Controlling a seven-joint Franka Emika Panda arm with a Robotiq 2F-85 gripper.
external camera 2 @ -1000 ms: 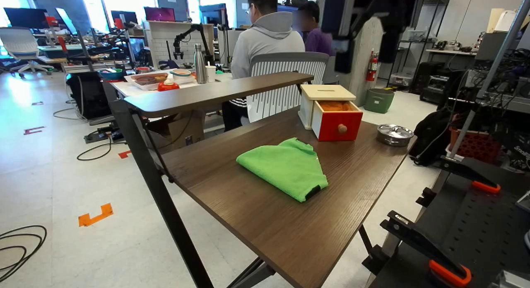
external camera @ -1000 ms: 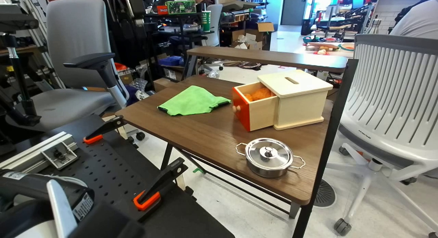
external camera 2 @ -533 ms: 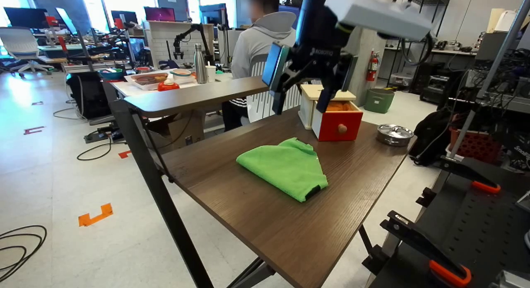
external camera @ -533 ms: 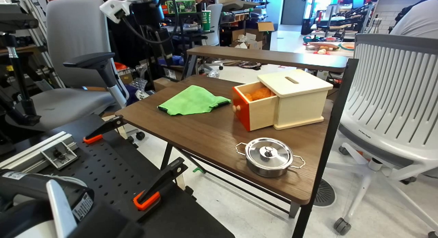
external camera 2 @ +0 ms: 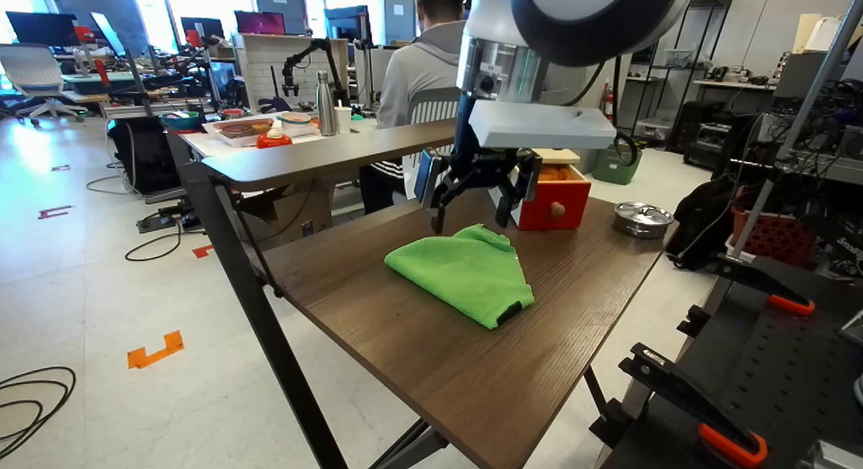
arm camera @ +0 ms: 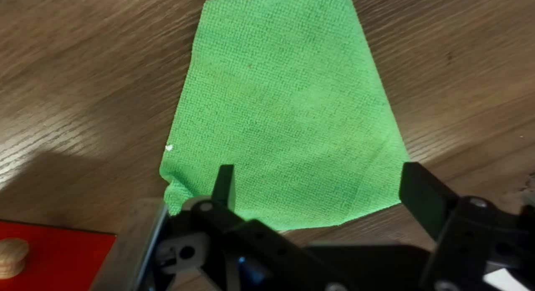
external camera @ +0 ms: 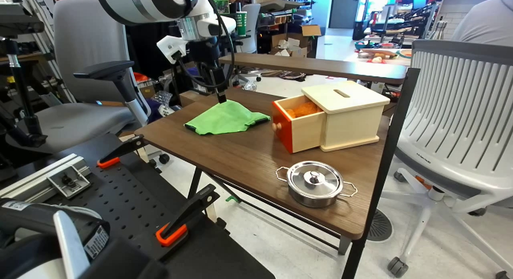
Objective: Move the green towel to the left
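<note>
Probably the step in hand was lining up a grasp on the towel (external camera 2: pixel 460 273), which lay nearly flat on the desk (external camera 2: pixel 418 351) near the drawer (external camera 2: pixel 536 216). The gripper (external camera 2: pixel 470 222) stood wide above one edge of it, nothing held between its fingers (arm camera: pixel 224 182); neither tip touched cloth yet. In the wrist view one finger overlapped the cloth and the other sat at a corner, so closing there risked catching only the rim. It seemed better to shift slightly inward, come straight down until both tips met the desk lightly, and close slowly so the cloth bunched into a fold. Once gripped, it wanted a low lift before going left, apparently away from the drawer, lest the edges drag.
</note>
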